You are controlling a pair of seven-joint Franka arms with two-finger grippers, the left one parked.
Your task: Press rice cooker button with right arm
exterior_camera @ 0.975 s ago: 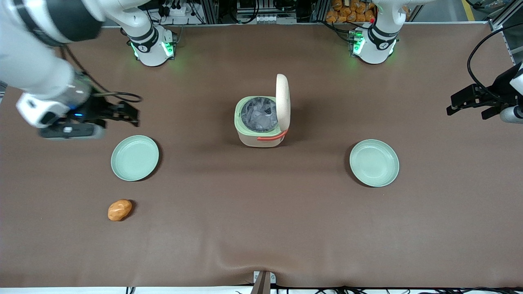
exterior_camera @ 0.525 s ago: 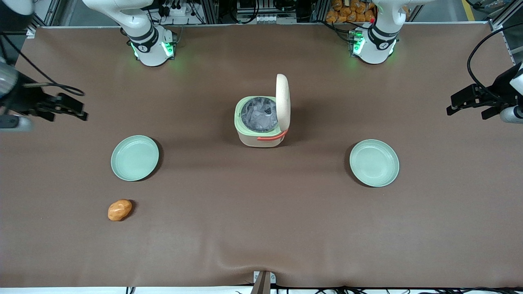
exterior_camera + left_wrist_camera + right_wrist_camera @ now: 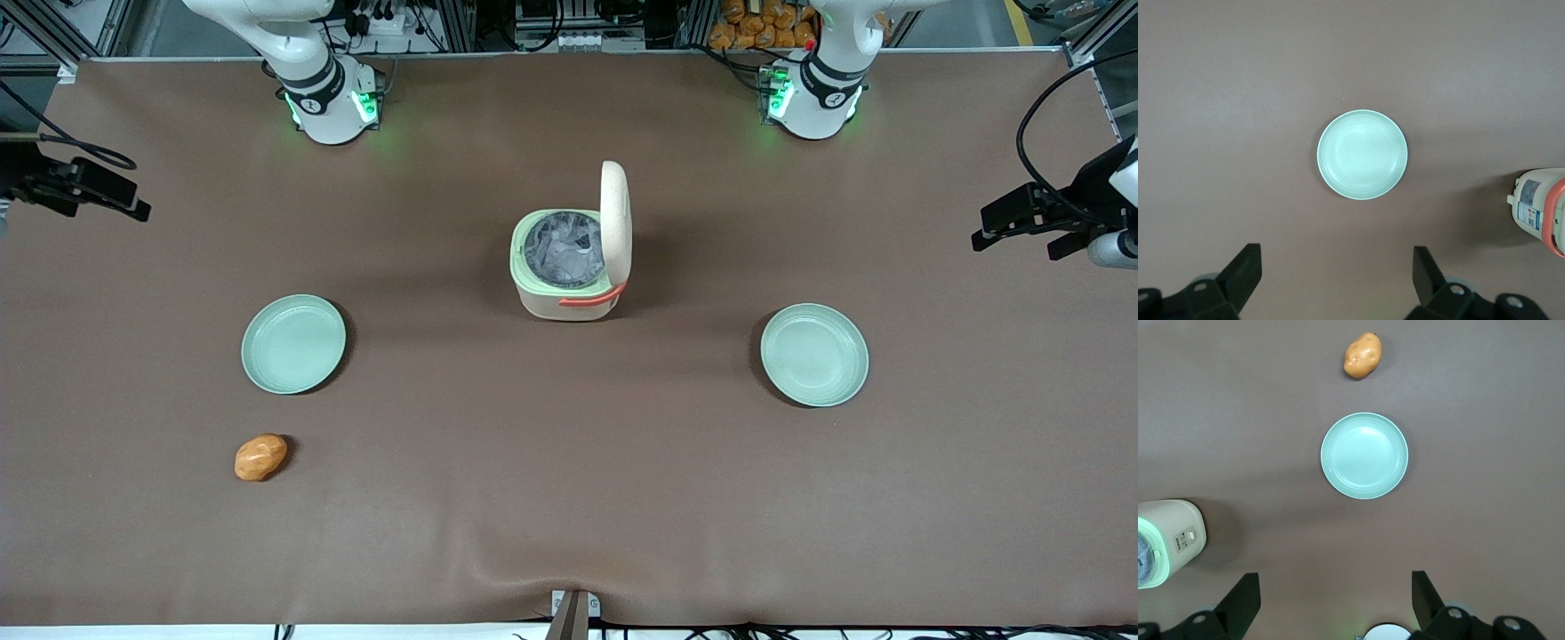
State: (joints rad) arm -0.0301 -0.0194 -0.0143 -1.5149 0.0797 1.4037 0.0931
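The rice cooker [image 3: 569,267] stands mid-table with its beige lid [image 3: 615,218] upright and its grey pot showing. It also shows in the right wrist view [image 3: 1168,543] and the left wrist view [image 3: 1541,210]. The button [image 3: 1190,537] is a small pale rectangle beside two tiny dark marks on the cooker's beige wall; it does not show in the front view. My right gripper [image 3: 133,200] hangs at the working arm's end of the table, well away from the cooker. In the right wrist view the gripper [image 3: 1336,587] is open and empty above bare table.
A mint-green plate [image 3: 293,344] lies between the gripper and the cooker, also in the right wrist view [image 3: 1365,455]. An orange potato [image 3: 260,457] lies nearer the front camera [image 3: 1363,355]. A second plate [image 3: 814,355] lies toward the parked arm's end.
My right gripper has drawn back from beside the plate toward the working arm's end of the table and farther from the front camera. The cooker has not moved.
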